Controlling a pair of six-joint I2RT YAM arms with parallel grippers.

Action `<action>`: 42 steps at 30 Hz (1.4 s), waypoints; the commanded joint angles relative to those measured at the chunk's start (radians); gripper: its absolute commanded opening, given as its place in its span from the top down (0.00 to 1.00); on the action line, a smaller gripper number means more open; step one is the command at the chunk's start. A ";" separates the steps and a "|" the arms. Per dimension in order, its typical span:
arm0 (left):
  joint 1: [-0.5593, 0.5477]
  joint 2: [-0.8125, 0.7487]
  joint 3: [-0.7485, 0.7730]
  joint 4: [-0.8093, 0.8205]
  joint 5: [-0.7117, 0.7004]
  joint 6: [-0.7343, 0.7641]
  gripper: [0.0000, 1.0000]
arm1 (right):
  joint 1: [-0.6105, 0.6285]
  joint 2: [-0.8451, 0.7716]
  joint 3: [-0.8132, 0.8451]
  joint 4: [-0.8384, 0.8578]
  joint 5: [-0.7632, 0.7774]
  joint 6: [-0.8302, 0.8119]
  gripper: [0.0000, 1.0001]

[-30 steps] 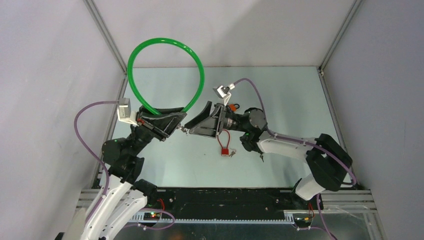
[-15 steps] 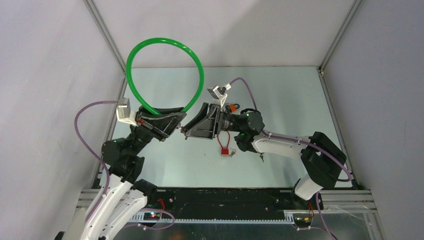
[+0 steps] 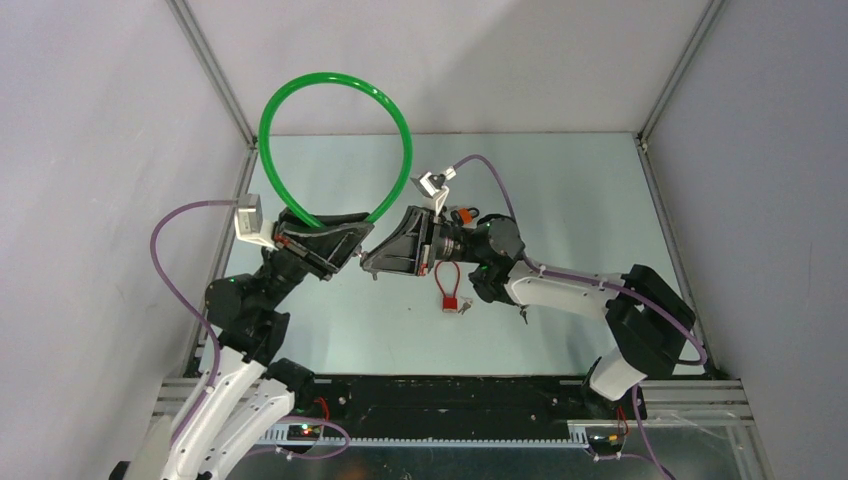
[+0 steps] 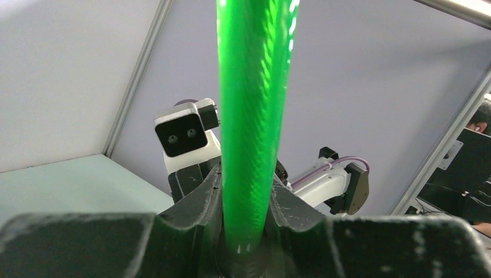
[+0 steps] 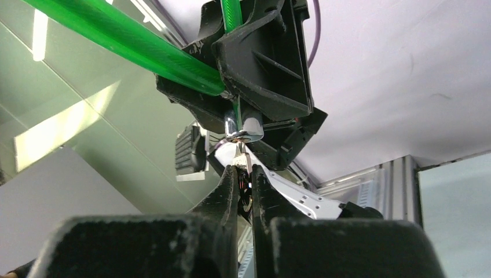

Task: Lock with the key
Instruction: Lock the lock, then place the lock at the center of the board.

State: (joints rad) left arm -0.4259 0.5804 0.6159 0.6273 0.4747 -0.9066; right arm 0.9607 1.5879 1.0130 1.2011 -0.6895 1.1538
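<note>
A green cable lock [image 3: 335, 80] arcs up in a loop from my left gripper [image 3: 340, 250], whose jaws are shut on the green cable [image 4: 252, 116] at its silver lock body. In the right wrist view the silver lock cylinder [image 5: 243, 127] sticks out below those jaws. The key [image 5: 244, 157] points up into the cylinder. My right gripper [image 5: 244, 172] [image 3: 370, 262] is shut on the key's head, tip to tip with the left gripper above the table.
A red loop with small keys [image 3: 450, 292] lies on the pale green table [image 3: 560, 190] just below the right wrist. Grey walls and metal frame posts [image 3: 210, 70] close in the table on three sides.
The right gripper's jaws have shut on the key, and the right arm has edged left toward the lock. The left gripper's hold on the cable is the same.
</note>
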 commanded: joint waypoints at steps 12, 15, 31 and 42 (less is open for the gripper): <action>-0.004 -0.047 -0.023 -0.033 -0.158 0.007 1.00 | 0.088 -0.215 0.039 -0.782 0.519 -0.732 1.00; -0.004 -0.062 -0.033 -0.070 -0.213 0.014 1.00 | 0.128 -0.230 0.038 -0.829 0.675 -0.798 1.00; 0.029 -0.078 0.020 -0.349 -0.399 0.170 1.00 | -0.002 -0.362 -0.092 -1.001 0.249 -0.960 1.00; 0.044 -0.049 0.009 -0.395 -0.456 0.190 1.00 | -0.047 -0.435 -0.215 -1.035 0.286 -0.927 1.00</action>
State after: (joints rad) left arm -0.3874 0.5167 0.5819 0.1772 0.0761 -0.7589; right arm 0.9218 1.1721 0.8024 0.1642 -0.4351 0.2134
